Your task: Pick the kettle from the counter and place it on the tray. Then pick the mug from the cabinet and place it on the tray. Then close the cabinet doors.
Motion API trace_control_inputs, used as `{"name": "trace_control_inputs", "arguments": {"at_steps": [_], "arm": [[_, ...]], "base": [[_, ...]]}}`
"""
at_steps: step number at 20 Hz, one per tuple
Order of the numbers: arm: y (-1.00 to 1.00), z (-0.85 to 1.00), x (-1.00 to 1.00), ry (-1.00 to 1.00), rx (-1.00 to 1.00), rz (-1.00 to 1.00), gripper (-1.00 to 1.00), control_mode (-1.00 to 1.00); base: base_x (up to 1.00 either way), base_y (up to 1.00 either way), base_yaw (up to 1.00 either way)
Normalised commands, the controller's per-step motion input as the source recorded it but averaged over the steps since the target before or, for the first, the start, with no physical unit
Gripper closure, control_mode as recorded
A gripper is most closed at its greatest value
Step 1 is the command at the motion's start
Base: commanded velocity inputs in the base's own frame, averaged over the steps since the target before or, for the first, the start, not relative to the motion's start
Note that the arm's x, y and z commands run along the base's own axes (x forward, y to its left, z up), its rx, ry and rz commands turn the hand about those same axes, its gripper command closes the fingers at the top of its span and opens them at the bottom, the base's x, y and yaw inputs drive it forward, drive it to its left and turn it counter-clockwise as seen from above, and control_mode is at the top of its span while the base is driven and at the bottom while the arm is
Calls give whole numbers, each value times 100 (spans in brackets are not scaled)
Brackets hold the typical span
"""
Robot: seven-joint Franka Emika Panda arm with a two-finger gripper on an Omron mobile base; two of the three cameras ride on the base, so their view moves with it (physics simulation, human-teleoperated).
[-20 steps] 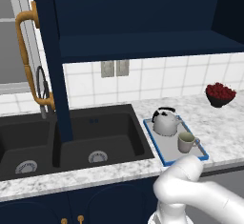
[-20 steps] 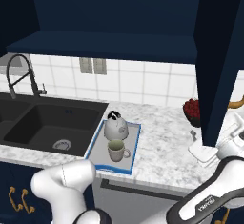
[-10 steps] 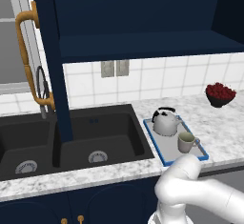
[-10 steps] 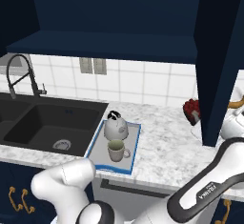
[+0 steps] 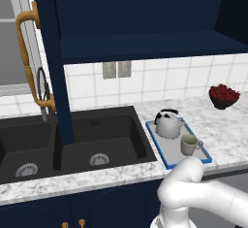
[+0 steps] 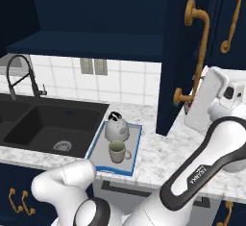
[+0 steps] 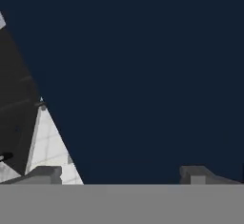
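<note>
The silver kettle (image 5: 167, 124) (image 6: 116, 128) and the beige mug (image 5: 189, 144) (image 6: 116, 151) both stand on the blue-rimmed tray (image 5: 154, 142) (image 6: 135, 156) on the counter (image 5: 227, 125). The cabinet (image 5: 145, 45) is open, with a bare navy shelf. Its left door (image 5: 48, 52) stands out over the sink. My white hand (image 6: 206, 99) is raised against the outer side of the right door (image 6: 175, 52), by its brass handle (image 6: 201, 47). In the hand view my gripper (image 7: 121, 173) is open, its fingertips wide apart, with the door's navy face close in front.
A black double sink (image 5: 97, 139) with a tall faucet (image 6: 21, 73) lies left of the tray. A dark bowl of red fruit (image 5: 224, 95) sits at the back right. Another navy cupboard with a brass handle (image 6: 233, 18) stands right of the door.
My hand has risen from counter height up beside the right door. In the right base view that door has shifted left, swinging in toward the cabinet. Kettle, mug and tray have not moved.
</note>
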Motion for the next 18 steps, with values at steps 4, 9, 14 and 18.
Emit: {"name": "trace_control_inputs", "arguments": {"at_steps": [4,9,14,18], "arm": [[85,17,9,-8,-25,-3,-100,-100],[95,14,45,-1,-25,-15,-100,-100],[83,5,91,3,-23,-26,-100,-100],[70,0,100,6,-20,-28,-100,-100]], "base": [[0,0,0],[0,0,0],[0,0,0],[0,0,0]]}}
